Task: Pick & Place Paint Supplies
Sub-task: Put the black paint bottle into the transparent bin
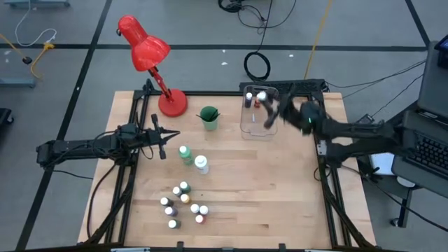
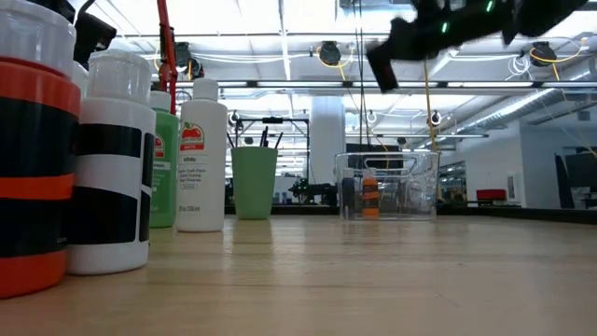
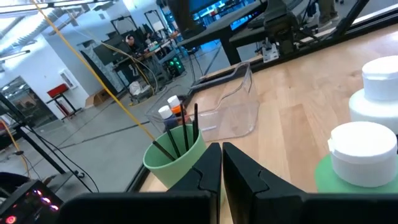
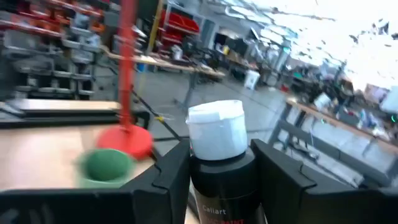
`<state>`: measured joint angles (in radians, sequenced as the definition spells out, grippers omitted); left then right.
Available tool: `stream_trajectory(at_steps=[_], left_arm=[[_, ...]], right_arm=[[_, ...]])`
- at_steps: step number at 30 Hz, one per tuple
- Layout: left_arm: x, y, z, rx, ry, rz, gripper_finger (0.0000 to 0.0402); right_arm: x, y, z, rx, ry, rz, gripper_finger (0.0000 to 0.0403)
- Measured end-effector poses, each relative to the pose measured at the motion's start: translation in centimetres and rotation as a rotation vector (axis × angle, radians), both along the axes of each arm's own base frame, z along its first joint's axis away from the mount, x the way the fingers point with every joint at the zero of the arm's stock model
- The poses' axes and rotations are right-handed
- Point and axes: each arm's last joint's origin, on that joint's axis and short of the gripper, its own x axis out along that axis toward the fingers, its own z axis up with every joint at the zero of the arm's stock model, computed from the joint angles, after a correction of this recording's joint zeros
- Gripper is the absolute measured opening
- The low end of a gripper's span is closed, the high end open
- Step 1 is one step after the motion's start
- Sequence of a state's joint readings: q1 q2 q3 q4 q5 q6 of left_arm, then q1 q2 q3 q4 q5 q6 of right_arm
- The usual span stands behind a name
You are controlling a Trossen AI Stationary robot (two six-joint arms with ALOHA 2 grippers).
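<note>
Right wrist view: right pincer (image 4: pixel 217 171) half-open, clamping white-capped dark paint bottle (image 4: pixel 219 155)

two tall bottles (image 1: pixel 193 159), one green cup (image 1: pixel 208 117)

Right gripper (image 1: pixel 269 112) over the clear bin (image 1: pixel 259 128)
The green cup (image 1: pixel 208 117) stands just left of the bin; small bottles (image 1: pixel 183 204) cluster well below it.

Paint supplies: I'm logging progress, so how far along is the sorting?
Done: two small bottles sit in the clear bin. In hand: the right gripper holds a dark white-capped bottle above it. Left: the table cluster and two taller bottles.
</note>
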<state>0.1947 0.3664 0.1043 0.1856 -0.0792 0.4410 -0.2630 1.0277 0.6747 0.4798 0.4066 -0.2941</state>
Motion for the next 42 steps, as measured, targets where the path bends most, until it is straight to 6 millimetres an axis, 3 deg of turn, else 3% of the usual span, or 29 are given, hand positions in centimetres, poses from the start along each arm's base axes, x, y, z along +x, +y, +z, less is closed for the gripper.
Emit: stream_trajectory(at_steps=[3, 7, 12, 16, 24, 31, 35, 39, 42], left_arm=[[0.0, 0.0, 0.0, 0.008, 0.003, 0.0, 0.0019], [0.0, 0.0, 0.0, 0.047, 0.014, -0.003, 0.0019], [0.0, 0.0, -0.1, 0.047, 0.028, 0.007, 0.0019], [0.0, 0.0, -0.4, 0.044, 0.052, 0.012, 0.0019], [-0.1, 0.0, -0.5, 0.036, 0.069, 0.013, 0.0019], [-0.1, 0.0, -0.5, 0.032, 0.067, 0.013, 0.0019], [0.0, 0.1, 0.0, 0.036, 0.005, 0.025, 0.0019], [0.0, 0.1, 1.7, -0.027, -0.168, 0.034, 0.0019], [0.2, 0.1, 3.5, -0.06, -0.16, 0.034, 0.0019]], right_arm=[[-0.9, -3.7, -1.7, 0.017, -0.045, 0.045, 0.0137], [-1.4, -6.5, -4.5, -0.002, -0.077, 0.076, 0.0137], [-1.5, -7.8, -7.5, 0.055, -0.035, 0.167, 0.0137], [-1.5, -9.4, -10.2, 0.104, 0.044, 0.13, 0.0137], [-0.6, -10.7, -12.6, 0.145, -0.064, 0.294, 0.0137], [-0.1, -11.0, -13.3, 0.187, -0.109, 0.342, 0.0137], [-0.2, -10.5, -11.9, 0.134, -0.134, 0.465, 0.0137], [-0.2, -9.2, -9.8, 0.076, -0.165, 0.605, 0.0137], [-0.1, -8.3, -8.6, 0.051, -0.19, 0.649, 0.0137]])
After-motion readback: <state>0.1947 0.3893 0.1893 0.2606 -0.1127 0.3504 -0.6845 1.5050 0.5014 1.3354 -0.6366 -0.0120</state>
